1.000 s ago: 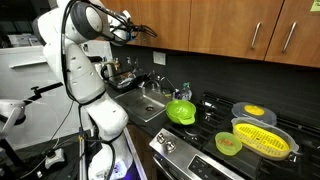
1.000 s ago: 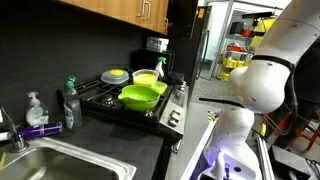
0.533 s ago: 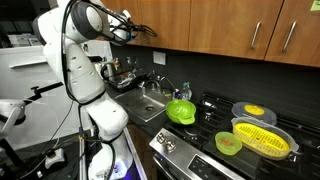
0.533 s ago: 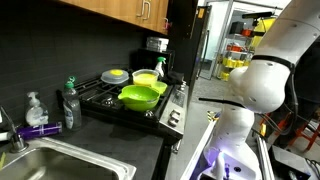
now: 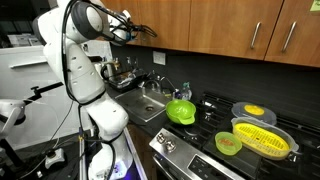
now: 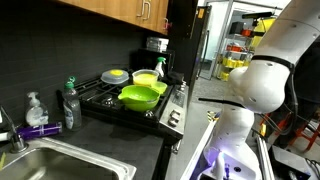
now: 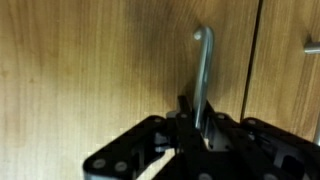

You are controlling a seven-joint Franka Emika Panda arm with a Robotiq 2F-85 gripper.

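In the wrist view my gripper (image 7: pixel 200 128) is shut on a slim metal cabinet handle (image 7: pixel 203 70) that runs upright on a wooden cabinet door (image 7: pixel 90 70). The handle's lower part is hidden between the black fingers (image 7: pixel 184 120). In an exterior view the gripper (image 5: pixel 147 30) is raised to the upper wooden cabinets (image 5: pixel 200 25) above the counter, with the white arm (image 5: pixel 80 50) reaching up from the left. Only the arm's white body (image 6: pixel 262 70) appears at the right of an exterior view; its gripper is out of frame there.
Below are a steel sink (image 5: pixel 143 105), a stove (image 5: pixel 225 135) with a green bowl (image 5: pixel 181 110), a small green bowl (image 5: pixel 228 143), a yellow colander (image 5: pixel 264 138) and a container lid (image 5: pixel 252 111). Soap bottles (image 6: pixel 68 100) stand beside the sink (image 6: pixel 60 160). A second handle (image 7: pixel 311 46) shows on the neighbouring door.
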